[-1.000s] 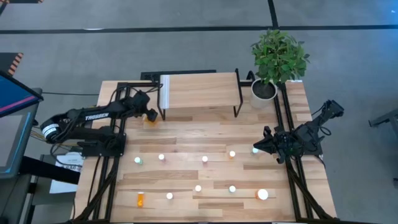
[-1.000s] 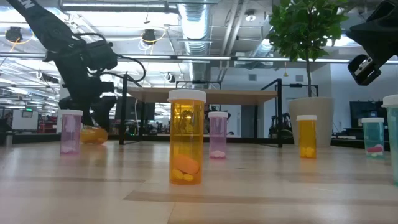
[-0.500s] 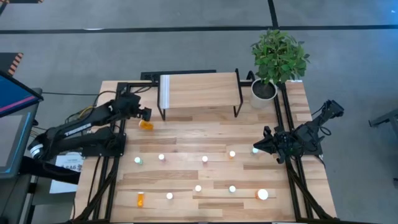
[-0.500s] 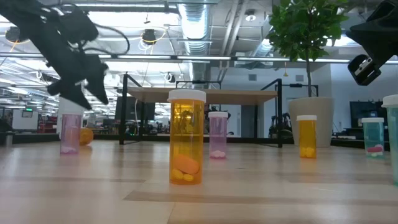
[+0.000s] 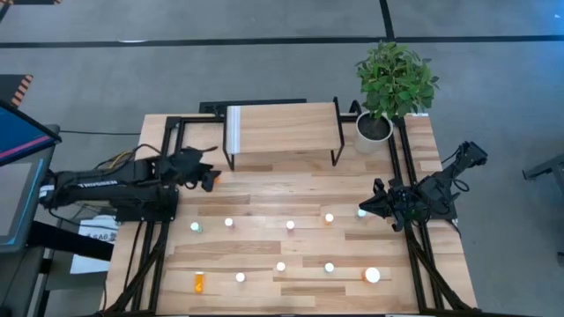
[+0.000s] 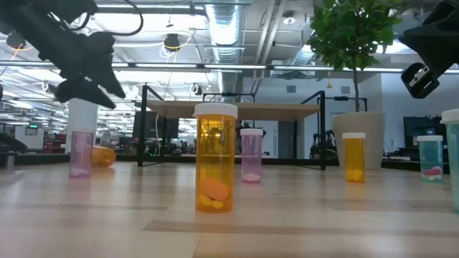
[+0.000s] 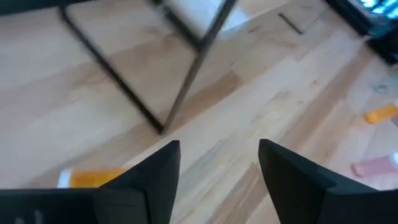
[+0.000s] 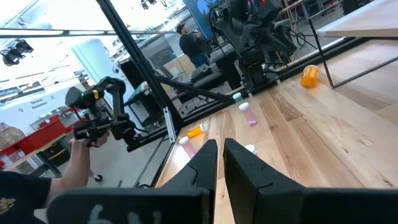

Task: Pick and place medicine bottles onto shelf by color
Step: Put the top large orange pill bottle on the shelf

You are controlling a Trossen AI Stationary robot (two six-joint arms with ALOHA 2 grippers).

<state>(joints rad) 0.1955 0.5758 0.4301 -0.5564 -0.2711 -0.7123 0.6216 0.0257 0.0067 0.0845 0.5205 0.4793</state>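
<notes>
An orange medicine bottle (image 5: 210,183) lies on its side on the table by the shelf's left front leg; in the left wrist view this bottle (image 7: 93,179) shows partly behind a finger. My left gripper (image 7: 217,146) hangs open above it (image 6: 100,86), touching nothing. The shelf (image 5: 282,128) is bare light wood with a white strip (image 5: 234,130) at its left end. Several more bottles stand in two rows nearer me, among them a large orange one (image 6: 215,161) and a pink one (image 6: 81,152). My right gripper (image 8: 220,149) waits shut at the right (image 5: 370,209).
A potted plant (image 5: 374,128) stands at the shelf's right end. Black frame rails (image 5: 167,202) run along both table sides. An orange bottle (image 5: 199,282) lies near the front left corner. Bare wood lies between the shelf and the bottle rows.
My left gripper has risen from the orange bottle by the shelf leg and drawn back toward the table's near-left, tipping less steeply down. The bottle stays lying on the table and has rolled a little toward the near edge.
</notes>
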